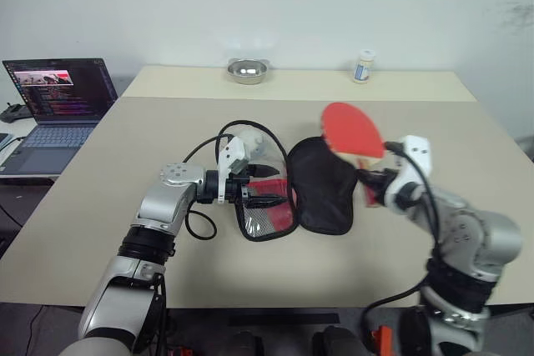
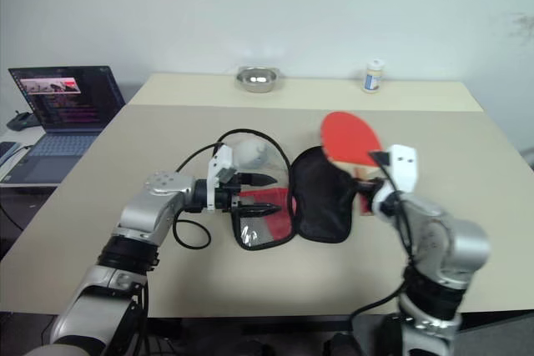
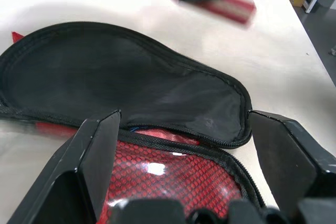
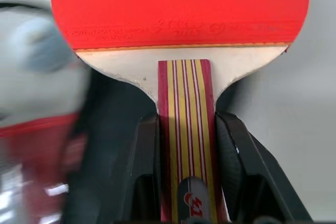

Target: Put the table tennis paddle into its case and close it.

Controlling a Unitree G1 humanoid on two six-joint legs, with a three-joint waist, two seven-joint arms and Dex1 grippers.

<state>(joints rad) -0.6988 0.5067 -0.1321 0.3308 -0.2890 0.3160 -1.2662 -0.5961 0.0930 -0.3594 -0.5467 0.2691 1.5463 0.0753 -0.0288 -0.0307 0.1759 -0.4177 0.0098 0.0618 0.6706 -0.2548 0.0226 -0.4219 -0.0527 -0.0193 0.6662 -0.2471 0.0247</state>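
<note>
Table tennis paddle (image 1: 351,132): held up off the table (image 1: 117,189), just to the right of the case (image 1: 321,185), red face raised and tilted, above the case's right edge. Your right gripper (image 4: 187,166) has it by the handle; both fingers (image 4: 144,171) press the striped handle's two sides, head pointing away from the wrist.

Case: lies unzipped and spread flat mid-table, black lining half on the right, red mesh half (image 3: 173,171) on the left. Your left gripper (image 1: 265,187) hangs at the red half with its fingers (image 3: 86,166) spread wide, one either side of that half's rim; I cannot tell whether they touch the fabric.

Step in hand, as I read it: bringing the paddle over to seat it in the case. To do it well, level the face so it goes in flat, line the round head up with the case's round end, and lower it onto one half before letting go. Use the left fingers to pin the case so it doesn't slide. Watch that the handle ends inside the zip line, or the closing will snag.

Beyond the case: metal bowl (image 1: 247,70) and small bottle (image 1: 364,66) at the table's far edge; laptop (image 1: 54,110) off to the left.
</note>
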